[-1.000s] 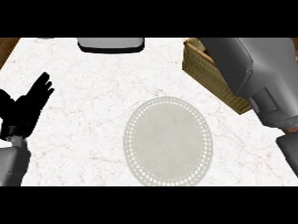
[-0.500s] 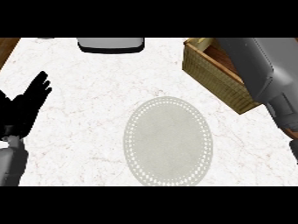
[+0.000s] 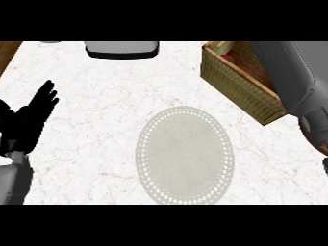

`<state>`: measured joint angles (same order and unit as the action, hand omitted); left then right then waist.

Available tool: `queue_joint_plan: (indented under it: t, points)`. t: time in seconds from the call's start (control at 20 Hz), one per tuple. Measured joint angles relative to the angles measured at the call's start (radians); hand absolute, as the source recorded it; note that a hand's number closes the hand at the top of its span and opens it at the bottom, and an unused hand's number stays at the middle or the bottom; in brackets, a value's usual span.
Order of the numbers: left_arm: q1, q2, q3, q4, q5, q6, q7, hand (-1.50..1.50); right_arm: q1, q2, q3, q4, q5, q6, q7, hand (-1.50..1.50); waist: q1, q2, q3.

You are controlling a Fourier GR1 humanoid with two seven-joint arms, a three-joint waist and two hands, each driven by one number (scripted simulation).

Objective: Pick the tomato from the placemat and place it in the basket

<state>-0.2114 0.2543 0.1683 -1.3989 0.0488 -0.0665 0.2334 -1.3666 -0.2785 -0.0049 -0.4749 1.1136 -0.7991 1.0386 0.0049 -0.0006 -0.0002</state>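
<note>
A: Where is the tomato (image 3: 228, 58)?

B: Only a small red patch shows, inside the basket (image 3: 241, 91) near its far end, just beside the right forearm (image 3: 294, 81). Too little of it shows to tell which way it points or where its long axis runs.

A: And the basket?

B: It is woven and sits at the far right corner of the counter (image 3: 102, 96). It stands at a slant, with its long side running from the far edge toward the right edge. The right forearm lies over it and covers most of the inside.

A: The right hand?

B: Out of view. The forearm runs past the far edge, so I cannot tell how its fingers stand.

A: The left hand (image 3: 23, 117)?

B: It rests near the left edge with its fingers straight, spread and pointing up. It holds nothing.

A: The placemat (image 3: 185, 156)?

B: It is a pale oval with a dotted rim, near the middle of the front edge, its long axis running front to back. It lies apart from the basket, and nothing is on it.

A: Any writing?

B: There is a small dark mark on the left forearm (image 3: 3, 185), too small to read. A grey thing (image 3: 121, 49) sits at the far edge, cut off by the view.
</note>
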Motion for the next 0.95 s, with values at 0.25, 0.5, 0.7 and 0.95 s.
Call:
queue_joint_plan:
  t: [0.25,0.5,0.7,0.95]
  points:
    - [0.012,0.002,0.011,0.013,-0.005,0.008,-0.013,0.0,0.027,-0.035,-0.055,-0.101,0.024,-0.092,0.015,-1.5,-0.023,-0.008,0.0]
    - [0.028,0.015,0.033,0.026,0.002,0.007,-0.018,0.0,0.121,-0.053,-0.116,-0.267,0.008,-0.133,0.028,-1.5,-0.056,-0.022,0.0]
    - [0.049,0.031,0.052,0.013,0.006,0.011,-0.006,0.0,0.248,-0.043,-0.132,-0.45,-0.048,-0.11,0.034,-1.5,-0.086,-0.036,0.001]
    - [0.072,0.041,0.075,0.014,0.019,0.007,-0.013,0.0,0.427,-0.036,-0.107,-0.698,-0.139,-0.034,0.05,-1.5,-0.113,-0.042,0.001]
